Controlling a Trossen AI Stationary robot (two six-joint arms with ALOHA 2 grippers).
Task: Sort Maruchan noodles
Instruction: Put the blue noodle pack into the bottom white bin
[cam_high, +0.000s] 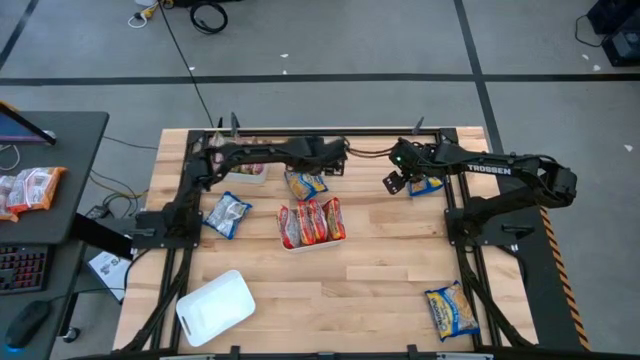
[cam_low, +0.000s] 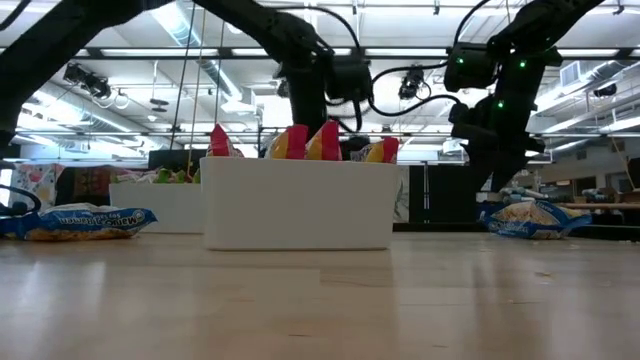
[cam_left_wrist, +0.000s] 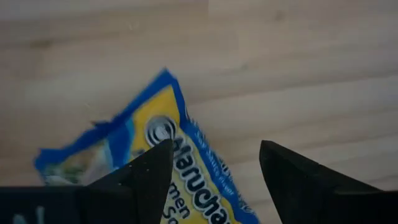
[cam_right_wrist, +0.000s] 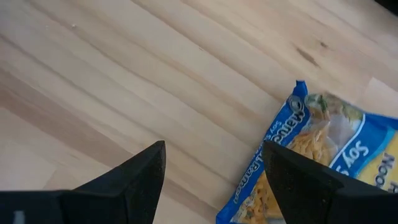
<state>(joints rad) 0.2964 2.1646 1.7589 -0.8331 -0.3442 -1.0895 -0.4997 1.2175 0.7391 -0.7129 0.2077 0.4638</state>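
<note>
Both grippers hover open over the far half of the table. In the high view my left gripper (cam_high: 322, 168) is above a blue-and-yellow noodle packet (cam_high: 305, 185); in the left wrist view that packet (cam_left_wrist: 155, 140) lies flat on the wood below the open fingers (cam_left_wrist: 214, 163). My right gripper (cam_high: 396, 181) is just left of another blue-and-yellow packet (cam_high: 425, 185). In the right wrist view this packet (cam_right_wrist: 323, 155) lies beside the open gripper (cam_right_wrist: 214, 155). A white tray (cam_high: 340, 240) at mid-table holds several red-orange packets (cam_high: 312, 222) standing on edge.
A second white tray (cam_high: 258, 178) with packets sits at the far left. A blue packet (cam_high: 227, 214) lies left of the middle tray, and a blue-and-yellow one (cam_high: 452, 310) near the right front. A white tray (cam_high: 215, 305) lies at the near left. More packets (cam_high: 30, 188) rest on the side desk.
</note>
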